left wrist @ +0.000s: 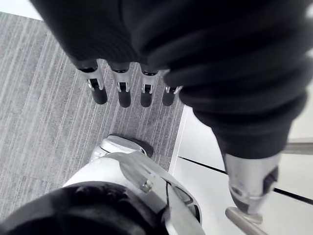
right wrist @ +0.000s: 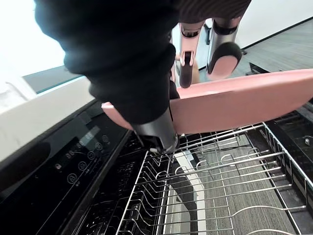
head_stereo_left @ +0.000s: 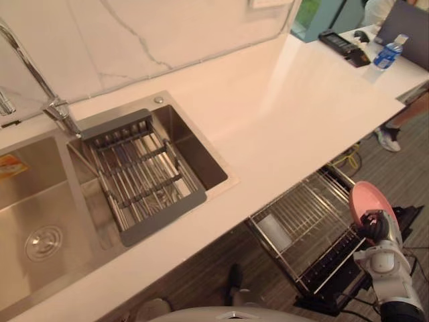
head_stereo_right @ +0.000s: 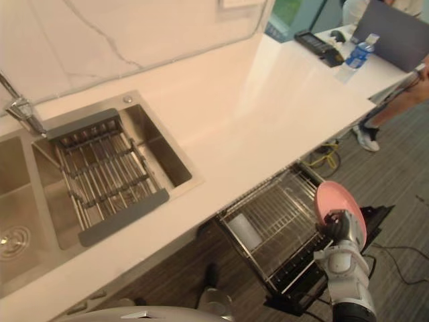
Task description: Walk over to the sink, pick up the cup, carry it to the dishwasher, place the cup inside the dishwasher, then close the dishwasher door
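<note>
**Plate, not cup, poised over the dishwasher rack**

Slippage is the chief risk. The right hand (head_stereo_left: 377, 229) carries a pink plate (right wrist: 244, 105) rather than a cup. It pinches the plate at one edge, with the fingers (right wrist: 224, 54) curled over the upper face and the thumb underneath. The plate is at about 4 o'clock in the head view, above the pulled-out dishwasher rack (head_stereo_left: 305, 218). With so narrow a hold, it could pivot in the grip and clatter onto the wires.

Lowering it flat across the tines, rather than on edge between them, would likely leave it proud of the rack. The rack might then jam, or the door might not shut. The rim could also catch the dark control panel (right wrist: 73, 156) just beside the rack.

The left hand (left wrist: 122, 88) hangs empty, fingers straight and side by side above the grey floor (left wrist: 44, 122).

The thumb's contact is mostly behind the hand's dark cover, so I cannot tell how firm the grip is. A white item (head_stereo_left: 275, 231) lies in the rack and cannot be identified. At 9 o'clock the sink (head_stereo_left: 191, 144) is cut off by the frame edge.
</note>
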Controlling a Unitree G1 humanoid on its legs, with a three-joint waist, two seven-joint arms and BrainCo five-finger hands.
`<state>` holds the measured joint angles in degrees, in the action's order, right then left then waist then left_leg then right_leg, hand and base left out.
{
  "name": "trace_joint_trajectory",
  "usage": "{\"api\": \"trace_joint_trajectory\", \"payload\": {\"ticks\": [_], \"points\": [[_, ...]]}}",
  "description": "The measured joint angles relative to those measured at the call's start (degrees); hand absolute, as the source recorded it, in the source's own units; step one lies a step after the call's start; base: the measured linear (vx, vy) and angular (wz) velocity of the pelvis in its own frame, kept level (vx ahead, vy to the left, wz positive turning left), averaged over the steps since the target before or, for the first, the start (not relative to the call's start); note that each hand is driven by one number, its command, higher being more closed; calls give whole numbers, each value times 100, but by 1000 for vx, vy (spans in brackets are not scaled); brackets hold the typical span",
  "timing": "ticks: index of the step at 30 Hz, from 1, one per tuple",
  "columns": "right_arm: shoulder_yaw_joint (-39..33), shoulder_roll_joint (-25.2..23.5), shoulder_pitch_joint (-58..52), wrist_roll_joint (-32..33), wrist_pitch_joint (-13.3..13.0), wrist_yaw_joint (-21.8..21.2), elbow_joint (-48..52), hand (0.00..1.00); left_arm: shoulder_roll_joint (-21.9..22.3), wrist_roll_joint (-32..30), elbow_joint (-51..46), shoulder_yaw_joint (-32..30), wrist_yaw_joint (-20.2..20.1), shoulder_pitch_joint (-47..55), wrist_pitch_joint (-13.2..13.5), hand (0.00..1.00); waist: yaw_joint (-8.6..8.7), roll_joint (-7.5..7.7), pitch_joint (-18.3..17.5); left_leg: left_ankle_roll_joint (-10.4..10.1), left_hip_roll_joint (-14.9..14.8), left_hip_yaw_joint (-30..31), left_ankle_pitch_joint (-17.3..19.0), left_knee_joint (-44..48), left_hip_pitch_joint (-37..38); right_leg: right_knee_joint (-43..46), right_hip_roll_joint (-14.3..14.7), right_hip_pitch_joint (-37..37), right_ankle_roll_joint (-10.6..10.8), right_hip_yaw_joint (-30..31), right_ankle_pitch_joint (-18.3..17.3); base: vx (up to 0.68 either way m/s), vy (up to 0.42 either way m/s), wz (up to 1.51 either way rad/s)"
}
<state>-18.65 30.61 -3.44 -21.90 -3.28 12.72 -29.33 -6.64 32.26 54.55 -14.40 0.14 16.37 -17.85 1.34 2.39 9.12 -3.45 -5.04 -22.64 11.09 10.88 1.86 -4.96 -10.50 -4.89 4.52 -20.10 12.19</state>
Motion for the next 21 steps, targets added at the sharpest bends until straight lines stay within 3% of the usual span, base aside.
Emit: {"api": "trace_joint_trajectory", "payload": {"ticks": [4,8,11,16,18,19,21], "points": [[15,-59,375,252,16,38,-326,100,-14,-208,-4,130,-360,-32,-344,0,-2,-108,186,30,47,218,-19,5,-140,31,-34,-62,19,-95,41,-29,18,13],[56,-59,851,436,204,34,-320,100,-83,636,24,220,-373,-94,-1272,0,-74,-244,459,47,54,226,-44,60,-325,31,-41,-232,-15,-74,89,-67,13,0],[233,-54,1260,701,397,21,-320,100,-93,1013,34,209,-303,-153,-1673,0,-80,-268,816,56,57,260,-72,150,-529,30,-51,-390,-38,-70,135,-88,10,3],[286,-23,1631,876,653,-201,-321,100,-53,1093,49,203,-414,-252,-1759,0,-96,-358,1152,67,80,399,-112,217,-832,20,-65,-652,-79,-77,177,-67,13,4],[343,55,1777,920,770,-319,-329,100,-25,1140,56,202,-419,-346,-1803,0,-96,-474,1321,70,102,500,-133,215,-917,30,-70,-721,-87,-80,221,-45,49,5],[932,183,1951,919,969,-510,-679,100,10,921,65,205,-726,-466,-1931,0,-97,-741,1558,52,153,864,-148,175,-954,32,-73,-738,-83,-93,225,-47,89,8],[948,159,1941,919,995,-508,-783,100,7,837,132,205,-810,-529,-1931,0,-135,-740,1560,46,160,867,-177,129,-962,32,-75,-758,-84,-93,226,-39,61,6]]}}
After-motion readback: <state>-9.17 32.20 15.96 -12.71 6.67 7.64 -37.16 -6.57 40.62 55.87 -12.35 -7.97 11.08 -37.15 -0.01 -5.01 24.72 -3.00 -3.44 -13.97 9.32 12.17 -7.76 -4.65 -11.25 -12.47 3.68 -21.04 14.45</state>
